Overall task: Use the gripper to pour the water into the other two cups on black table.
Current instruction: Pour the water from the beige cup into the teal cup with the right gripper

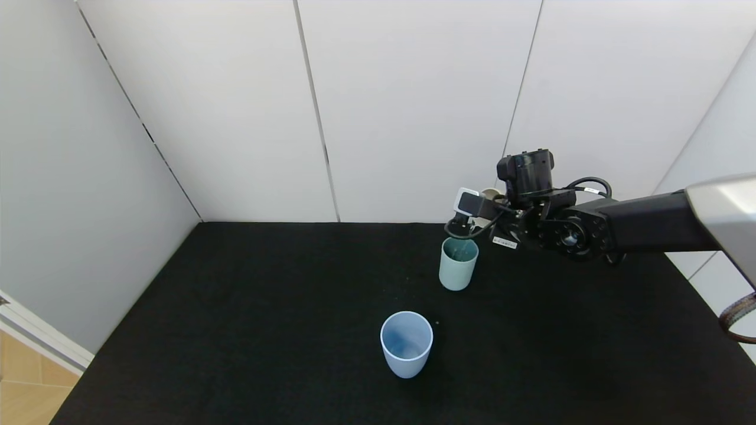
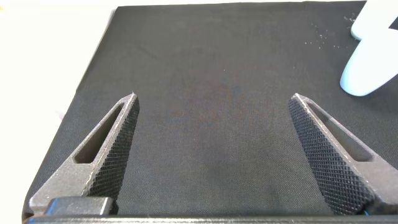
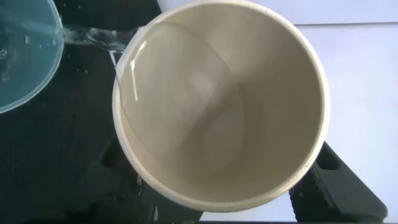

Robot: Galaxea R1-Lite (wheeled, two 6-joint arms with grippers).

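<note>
The left tool (image 2: 211,158) idles wide open over the counter (image 1: 266,307), the light blue cup (image 1: 406,344) beyond it, while the right tool (image 1: 472,221), clamped mid-wall on the rigid, slippery-looking cream cup (image 3: 221,102), tips water just above the teal cup (image 1: 458,264).

Even, diffuse light fills the head view; the white wall panels (image 1: 413,106) read bright without hot spots, and the matte black counter (image 1: 266,330) swallows light, so only faint soft shadows sit beside the blue cup (image 1: 406,343) and the green cup (image 1: 458,263). Straight wall seams lean outward toward the frame edges, a perspective effect. In the left wrist view the area beyond the counter is blown out to white, while the cloth weave stays sharp. In the right wrist view the cream cup (image 3: 249,124) fills the frame, slightly soft, with glare on the water (image 3: 134,68) at its lip.
</note>
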